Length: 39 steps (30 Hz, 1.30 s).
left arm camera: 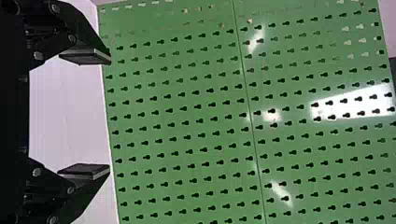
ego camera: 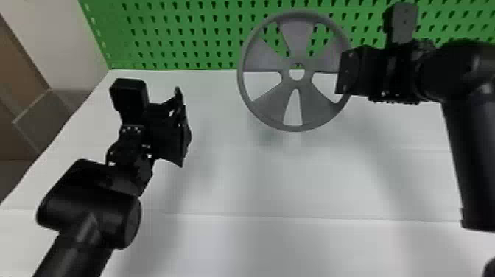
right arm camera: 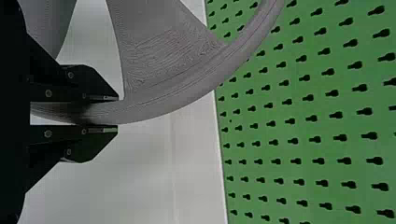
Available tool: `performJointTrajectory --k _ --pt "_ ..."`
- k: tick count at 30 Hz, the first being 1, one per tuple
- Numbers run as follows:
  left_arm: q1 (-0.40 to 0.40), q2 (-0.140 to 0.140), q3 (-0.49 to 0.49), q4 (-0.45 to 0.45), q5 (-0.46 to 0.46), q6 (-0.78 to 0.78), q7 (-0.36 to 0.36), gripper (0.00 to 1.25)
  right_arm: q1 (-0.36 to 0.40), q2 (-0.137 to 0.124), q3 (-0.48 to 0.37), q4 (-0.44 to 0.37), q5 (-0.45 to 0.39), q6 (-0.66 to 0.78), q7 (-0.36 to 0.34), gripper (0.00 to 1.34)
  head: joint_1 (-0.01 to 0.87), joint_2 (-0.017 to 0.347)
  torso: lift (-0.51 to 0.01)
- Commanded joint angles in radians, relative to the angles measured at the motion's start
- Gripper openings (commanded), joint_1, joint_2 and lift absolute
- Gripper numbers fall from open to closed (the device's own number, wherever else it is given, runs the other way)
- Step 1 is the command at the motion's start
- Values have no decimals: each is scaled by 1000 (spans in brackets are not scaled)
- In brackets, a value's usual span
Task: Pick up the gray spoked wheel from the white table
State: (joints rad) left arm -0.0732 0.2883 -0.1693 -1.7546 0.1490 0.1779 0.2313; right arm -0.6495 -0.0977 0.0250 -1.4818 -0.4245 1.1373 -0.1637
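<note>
Gray wheel point(ego camera: 270, 110) upright above the white table point(ego camera: 228, 239), far side, rim clamped in the right gripper point(right arm camera: 116, 113); left gripper point(left arm camera: 110, 113) open, empty; lift seems nearly done, next needing a steady hold

Workshop or lab bench, can't tell which: green perforated tool panel point(ego camera: 176, 55) behind plain white worktop point(ego camera: 228, 184).

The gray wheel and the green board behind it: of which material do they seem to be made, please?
The wheel looks like matte gray plastic, perhaps 3D-printed, since fine, layer-like lines run across its surface. The board seems to be painted sheet metal with a glossy finish: it is flat, regularly punched and gives bright reflections, though smooth plastic remains possible.
</note>
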Motion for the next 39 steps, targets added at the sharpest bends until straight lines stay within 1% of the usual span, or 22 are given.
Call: performJointTrajectory --k 1,3,4,6,8,9,11,14,18,20,23,25,28,32,35,39 --pt "3 0 2 -2 6 0 0 824 53 -4 1 -37 110 -103 73 126 779 103 -89" --pt "3 -1 2 -2 7 0 -1 824 82 -7 7 -66 167 -156 98 124 779 103 -89" --pt "4 -3 4 -3 9 0 -1 824 107 -7 6 -77 196 -217 115 126 779 103 -89" --pt "10 -9 11 -3 12 -2 -1 824 136 0 -2 -84 205 -289 121 121 779 103 -89" --pt "18 -18 21 -5 14 -5 -1 824 163 3 -7 -100 259 -356 139 75 779 103 -89" --pt "20 -23 22 -5 14 -8 -1 824 176 3 -5 -114 286 -376 139 46 779 103 -89" --pt "20 -31 25 -5 14 -11 -1 824 211 3 -16 -138 332 -442 142 40 779 103 -89" --pt "24 -41 33 -5 9 -12 -1 824 251 4 -34 -152 357 -524 142 41 779 103 -89" --pt "26 -52 39 -8 4 -15 -1 824 303 -5 -45 -166 363 -620 142 45 779 103 -89" --pt "27 -61 44 -8 -3 -15 -1 824 334 -5 -54 -167 363 -694 142 75 779 103 -89" --pt "30 -80 50 -8 -16 -15 -3 824 370 4 -74 -167 366 -783 142 77 779 103 -89" --pt "32 -92 62 -8 -28 -17 -17 824 392 10 -82 -167 368 -827 141 77 779 103 -89" --pt "35 -110 86 -9 -34 -17 -40 824 413 9 -77 -167 360 -875 142 77 779 103 -89" --pt "35 -132 103 -9 -46 -17 -47 824 441 7 -76 -167 351 -944 142 77 779 103 -89" --pt "33 -143 109 -9 -49 -15 -53 824 459 10 -77 -166 349 -988 142 77 779 103 -89" --pt "32 -146 113 -9 -46 -15 -55 824 478 9 -74 -164 357 -1033 141 77 779 103 -89"
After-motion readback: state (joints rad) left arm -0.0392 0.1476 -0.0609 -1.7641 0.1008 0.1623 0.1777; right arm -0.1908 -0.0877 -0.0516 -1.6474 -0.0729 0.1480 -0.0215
